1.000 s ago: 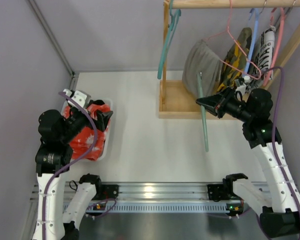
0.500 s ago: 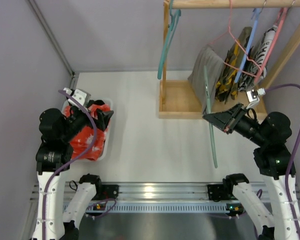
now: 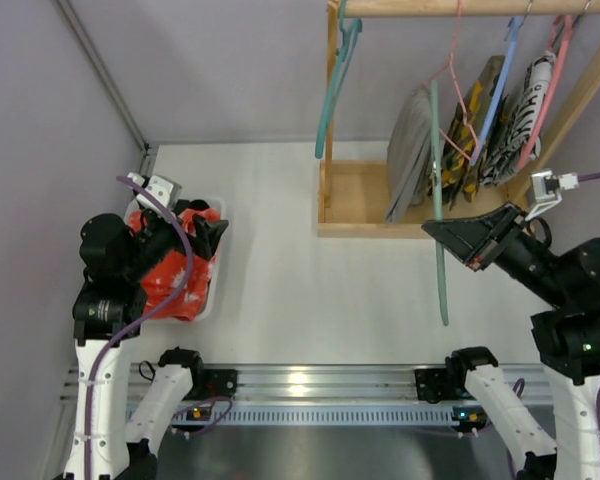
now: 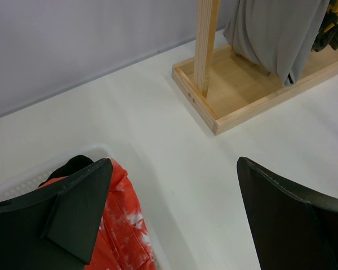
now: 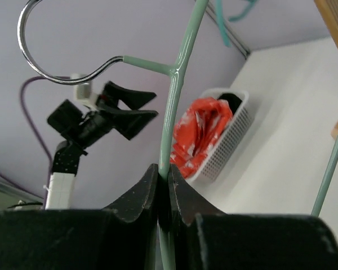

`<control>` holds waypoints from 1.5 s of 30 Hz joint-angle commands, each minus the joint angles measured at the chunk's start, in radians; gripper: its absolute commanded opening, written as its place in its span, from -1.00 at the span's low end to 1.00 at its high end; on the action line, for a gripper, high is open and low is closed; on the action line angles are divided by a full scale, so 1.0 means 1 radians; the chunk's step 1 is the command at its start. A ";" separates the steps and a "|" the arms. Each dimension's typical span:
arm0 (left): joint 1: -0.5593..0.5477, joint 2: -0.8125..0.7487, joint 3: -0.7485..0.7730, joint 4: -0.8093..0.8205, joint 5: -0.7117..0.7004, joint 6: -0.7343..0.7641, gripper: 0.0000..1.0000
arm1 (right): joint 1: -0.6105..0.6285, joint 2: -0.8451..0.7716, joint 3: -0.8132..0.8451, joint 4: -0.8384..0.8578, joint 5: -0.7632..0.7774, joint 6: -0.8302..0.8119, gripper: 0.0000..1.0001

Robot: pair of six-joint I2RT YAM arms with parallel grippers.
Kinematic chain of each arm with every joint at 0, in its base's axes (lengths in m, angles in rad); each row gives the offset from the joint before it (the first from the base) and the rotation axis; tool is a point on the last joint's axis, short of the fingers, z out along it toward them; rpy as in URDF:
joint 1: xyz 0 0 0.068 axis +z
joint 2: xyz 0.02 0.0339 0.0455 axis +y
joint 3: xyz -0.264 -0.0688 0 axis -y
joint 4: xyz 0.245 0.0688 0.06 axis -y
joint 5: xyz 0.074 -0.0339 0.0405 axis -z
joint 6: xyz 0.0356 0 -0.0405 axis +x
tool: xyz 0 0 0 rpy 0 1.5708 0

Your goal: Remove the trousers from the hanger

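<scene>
My right gripper (image 3: 443,232) is shut on a pale green hanger (image 3: 438,200), which is off the rail and stands tilted over the rack's front edge. In the right wrist view the jaws (image 5: 163,175) pinch the hanger's stem (image 5: 177,84) just below its metal hook. Grey trousers (image 3: 410,150) hang from the rail behind the hanger, their lower end over the wooden rack base (image 3: 355,200). They also show in the left wrist view (image 4: 276,34). My left gripper (image 3: 205,235) is open and empty above the white basket (image 3: 212,290).
The basket holds red patterned clothing (image 3: 170,275), which also shows in the left wrist view (image 4: 121,225). On the wooden rail (image 3: 460,8) hang a teal hanger (image 3: 335,85), a pink one, and several patterned garments (image 3: 500,110). The rack post (image 4: 205,45) stands ahead of the left gripper.
My right arm has drawn back toward the near right with the green hanger. The hanger and grey trousers have swung right and more upright. The left arm has not moved.
</scene>
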 commanded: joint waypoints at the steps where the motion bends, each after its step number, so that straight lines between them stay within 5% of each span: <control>1: 0.000 -0.008 0.015 0.011 0.023 -0.018 0.97 | 0.004 0.009 0.154 0.200 -0.034 -0.005 -1.00; 15: 0.000 -0.011 0.012 0.011 0.007 -0.038 0.96 | 0.007 0.416 0.453 0.257 -0.050 0.265 -1.00; 24: 0.000 -0.042 -0.029 0.011 -0.014 -0.020 0.97 | 0.055 0.381 0.542 0.049 0.027 0.236 -1.00; 29: 0.000 -0.011 -0.021 0.011 -0.010 -0.026 0.97 | 0.053 0.310 0.492 0.022 0.021 0.237 -1.00; 37: 0.000 0.025 -0.006 0.037 -0.005 -0.063 0.97 | 0.053 0.270 0.262 0.318 -0.139 0.237 -1.00; 45: 0.000 -0.014 -0.026 0.036 -0.023 -0.049 0.97 | 0.053 0.305 0.250 0.151 -0.054 0.208 -1.00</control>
